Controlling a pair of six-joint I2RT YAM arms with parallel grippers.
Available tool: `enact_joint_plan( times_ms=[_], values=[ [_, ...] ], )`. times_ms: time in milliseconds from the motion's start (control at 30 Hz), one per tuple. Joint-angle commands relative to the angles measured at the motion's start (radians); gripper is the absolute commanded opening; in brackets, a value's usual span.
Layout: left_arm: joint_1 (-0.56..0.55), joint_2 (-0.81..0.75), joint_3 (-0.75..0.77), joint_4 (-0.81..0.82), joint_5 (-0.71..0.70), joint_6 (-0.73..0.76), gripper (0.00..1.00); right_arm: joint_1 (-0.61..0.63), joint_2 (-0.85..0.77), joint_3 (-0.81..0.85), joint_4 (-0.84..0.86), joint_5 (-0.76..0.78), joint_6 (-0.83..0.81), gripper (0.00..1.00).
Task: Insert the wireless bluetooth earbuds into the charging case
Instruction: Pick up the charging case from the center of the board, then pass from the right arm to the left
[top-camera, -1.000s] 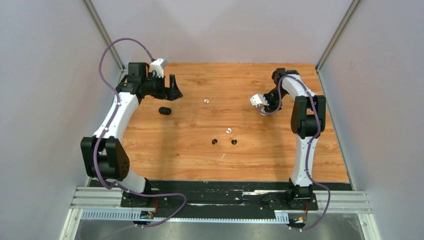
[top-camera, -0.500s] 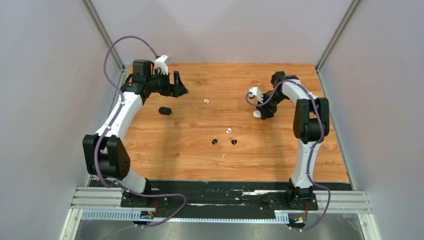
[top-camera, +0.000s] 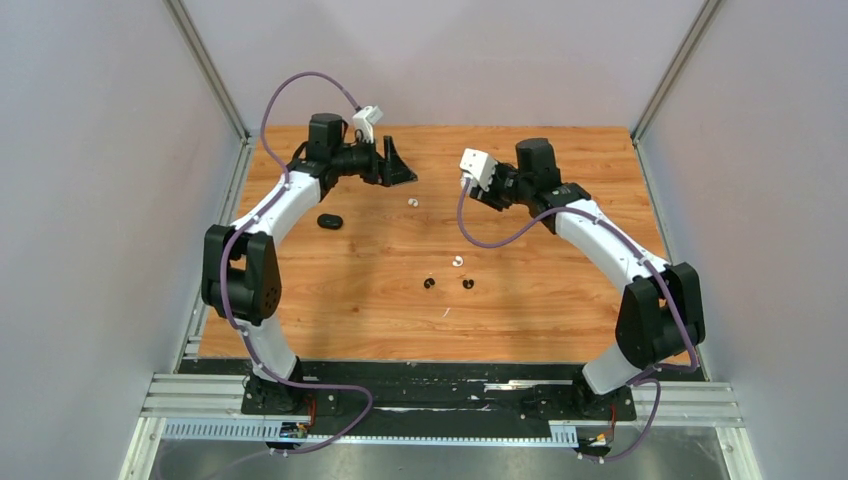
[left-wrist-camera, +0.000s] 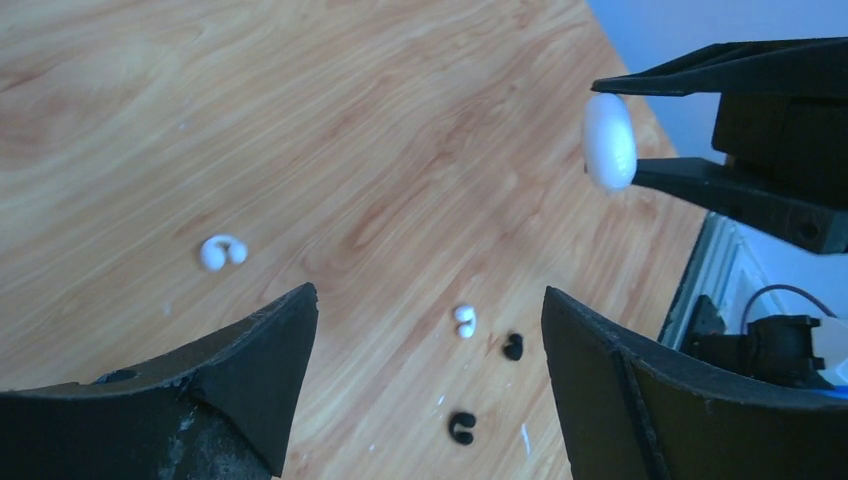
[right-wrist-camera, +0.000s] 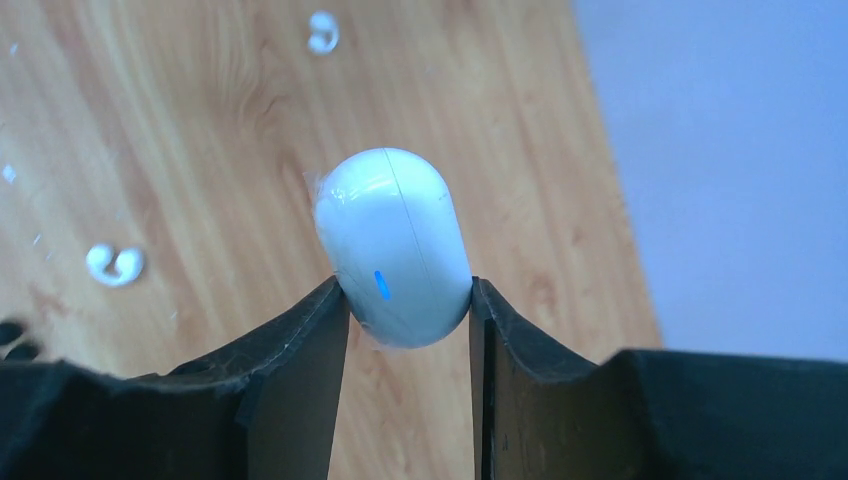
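Observation:
My right gripper (right-wrist-camera: 405, 300) is shut on the white pebble-shaped charging case (right-wrist-camera: 395, 245), held above the table with a blue light on its side. In the left wrist view the same white case (left-wrist-camera: 609, 141) shows between the right fingers. My left gripper (top-camera: 398, 170) hangs open and empty over the back of the table, facing the right one. Two white earbuds (top-camera: 413, 201) (top-camera: 457, 261) and two black earbuds (top-camera: 429, 283) (top-camera: 467, 283) lie loose on the wood, apart from both grippers.
A black charging case (top-camera: 330, 221) lies shut on the wooden table (top-camera: 560, 310), left of centre and below the left arm. Grey walls close in the left, right and back sides. The arms' bases stand on the rail at the near edge.
Both arms swung inward toward the back middle of the table. The right gripper carried the white case up and leftward. The left gripper moved right, its jaws slightly narrower but still open.

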Motion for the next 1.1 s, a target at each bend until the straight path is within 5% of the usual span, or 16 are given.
enact_joint_plan(
  times_ms=[0,333,1067],
  values=[
    [-0.042,0.018,0.055,0.246,0.12,-0.127,0.87,0.079,-0.048,-0.018,0.3,0.151,0.047,0.07],
    [-0.067,0.0,-0.061,0.677,0.147,-0.344,0.81,0.183,-0.039,0.043,0.406,0.252,0.105,0.08],
    [-0.105,0.011,-0.03,0.646,0.176,-0.306,0.58,0.252,-0.016,0.054,0.476,0.26,0.076,0.07]
  ],
)
